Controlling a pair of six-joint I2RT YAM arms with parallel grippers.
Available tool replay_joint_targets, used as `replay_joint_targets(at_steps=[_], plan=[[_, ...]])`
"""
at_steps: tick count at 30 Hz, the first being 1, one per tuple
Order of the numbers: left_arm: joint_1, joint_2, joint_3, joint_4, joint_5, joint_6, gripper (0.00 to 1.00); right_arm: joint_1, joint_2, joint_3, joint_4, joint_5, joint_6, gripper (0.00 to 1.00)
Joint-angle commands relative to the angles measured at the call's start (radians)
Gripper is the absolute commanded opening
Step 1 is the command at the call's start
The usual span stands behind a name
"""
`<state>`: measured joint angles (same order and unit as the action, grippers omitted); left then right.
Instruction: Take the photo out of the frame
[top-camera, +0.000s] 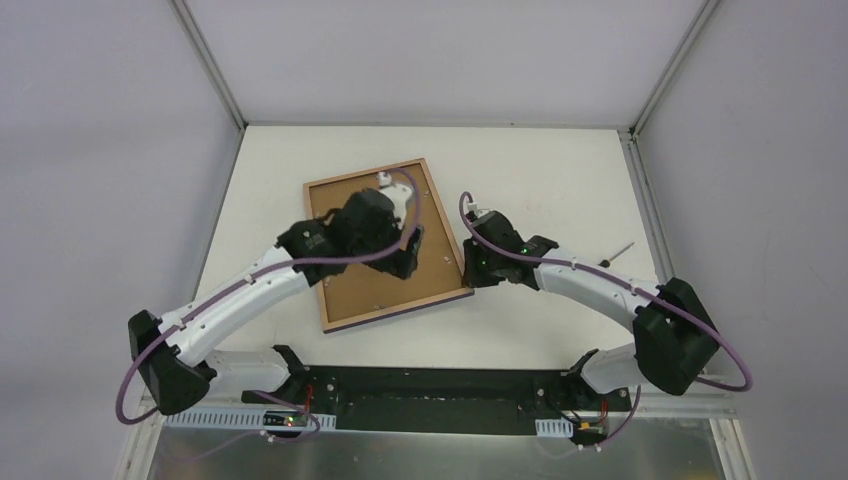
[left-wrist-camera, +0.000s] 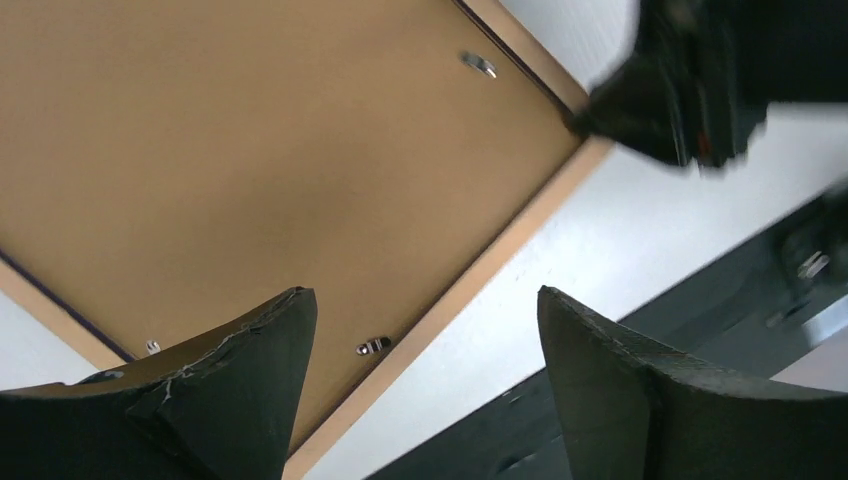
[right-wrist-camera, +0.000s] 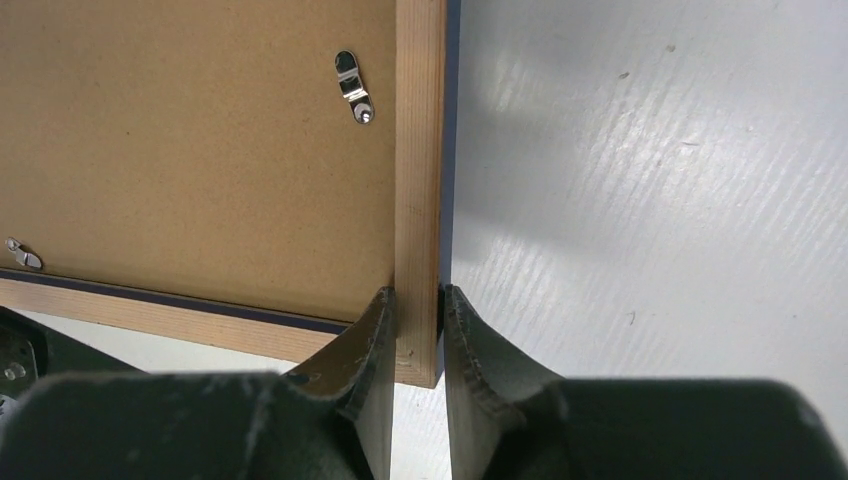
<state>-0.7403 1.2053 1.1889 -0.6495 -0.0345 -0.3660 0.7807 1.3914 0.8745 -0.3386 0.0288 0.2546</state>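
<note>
The frame lies back-up on the white table, light wood rim around a brown backing board. The photo is hidden under the board. My left gripper hovers open over the board near the frame's near edge; in the left wrist view its jaws stand wide apart above the wood rim and a small metal clip. My right gripper is shut on the frame's near right corner; in the right wrist view its fingers pinch the wood rim.
Metal turn clips sit on the board by the rim. A small thin tool lies on the table to the right. The black base rail runs along the near edge.
</note>
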Motion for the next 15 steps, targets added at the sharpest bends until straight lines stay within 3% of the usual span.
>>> replay_joint_targets(at_steps=[1, 10, 15], plan=[[-0.252, -0.043, -0.104, 0.101, -0.279, 0.276, 0.86, -0.014, 0.034, 0.096, -0.006, -0.113, 0.046, 0.0], [-0.526, 0.105, -0.141, 0.176, -0.476, 0.332, 0.9, -0.057, 0.063, 0.132, -0.092, -0.201, 0.111, 0.0], [-0.58, 0.218, -0.139, 0.201, -0.576, 0.319, 0.9, -0.075, 0.067, 0.147, -0.131, -0.242, 0.148, 0.0]])
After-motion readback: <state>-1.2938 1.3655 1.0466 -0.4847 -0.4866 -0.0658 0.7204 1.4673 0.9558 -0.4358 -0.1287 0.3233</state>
